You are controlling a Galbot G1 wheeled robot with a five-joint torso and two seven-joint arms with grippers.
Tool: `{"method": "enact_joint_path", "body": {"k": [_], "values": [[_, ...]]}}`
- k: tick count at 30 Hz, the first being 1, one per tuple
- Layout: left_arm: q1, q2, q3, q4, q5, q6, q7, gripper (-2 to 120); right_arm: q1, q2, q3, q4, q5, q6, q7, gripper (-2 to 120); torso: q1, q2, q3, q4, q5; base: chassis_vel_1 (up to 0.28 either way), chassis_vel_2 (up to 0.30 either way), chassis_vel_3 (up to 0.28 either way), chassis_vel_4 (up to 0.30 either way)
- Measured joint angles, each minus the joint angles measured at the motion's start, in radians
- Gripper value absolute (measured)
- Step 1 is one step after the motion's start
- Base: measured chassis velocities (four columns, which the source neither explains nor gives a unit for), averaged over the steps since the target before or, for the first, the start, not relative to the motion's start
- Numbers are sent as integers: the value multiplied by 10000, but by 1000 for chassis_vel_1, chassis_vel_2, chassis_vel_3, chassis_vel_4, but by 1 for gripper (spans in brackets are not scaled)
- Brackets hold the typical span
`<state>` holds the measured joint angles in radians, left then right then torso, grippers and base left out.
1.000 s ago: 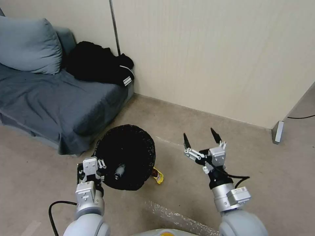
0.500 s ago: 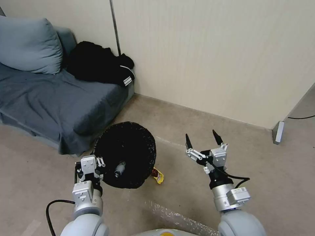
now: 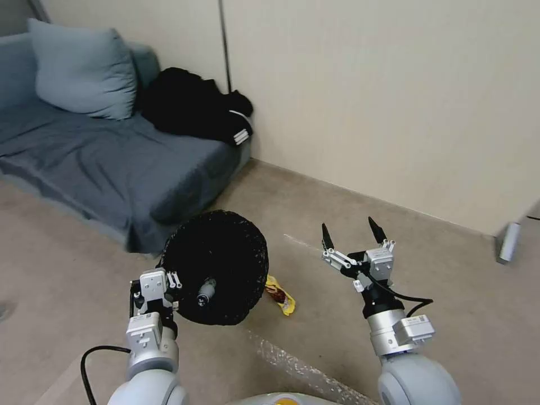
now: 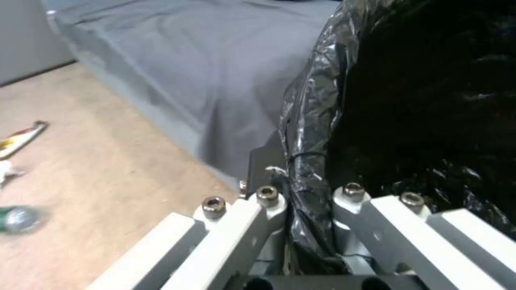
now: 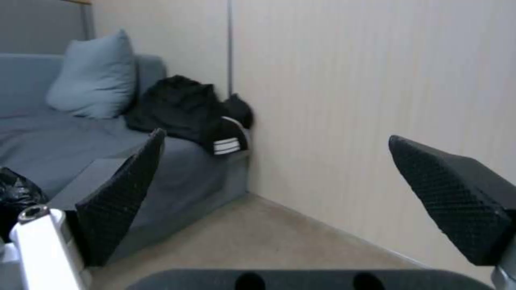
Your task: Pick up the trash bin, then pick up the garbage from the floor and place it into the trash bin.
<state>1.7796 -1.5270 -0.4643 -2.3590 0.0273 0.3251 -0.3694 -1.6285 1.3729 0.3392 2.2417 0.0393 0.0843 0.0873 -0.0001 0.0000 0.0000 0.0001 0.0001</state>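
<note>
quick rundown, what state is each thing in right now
trash bin: lifted off the floor, tilted, black liner over its rim
left hand: shut on the bin's rim
right hand: open, empty, held above the floor
small bottle: lying inside the bin
yellow wrapper: on the floor beside the bin
black clothing: heaped on the sofa

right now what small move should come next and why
Probably keep turning the base to the left, with both arms held as they are. The right gripper's fingers are open and empty above the floor, while the left gripper is shut on the trash bin, whose edge sits just above the wrapper.
</note>
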Motion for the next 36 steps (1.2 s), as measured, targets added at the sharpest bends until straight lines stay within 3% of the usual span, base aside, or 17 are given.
{"method": "enact_joint_path", "body": {"k": [30,34,36], "values": [[11,46,118,56,17,-81,-12,3,190,-317,323,241,370,-450,-110,100,1,0,0,-5,-1,89,91,91,90],[44,49,112,38,20,-81,-21,3,311,-452,451,235,507,-689,-203,100,1,0,0,-2,-1,0,0,0,0],[74,45,110,30,31,-81,-29,3,551,-656,629,150,698,-1648,-274,100,1,0,0,-2,-1,0,0,0,0]]}}
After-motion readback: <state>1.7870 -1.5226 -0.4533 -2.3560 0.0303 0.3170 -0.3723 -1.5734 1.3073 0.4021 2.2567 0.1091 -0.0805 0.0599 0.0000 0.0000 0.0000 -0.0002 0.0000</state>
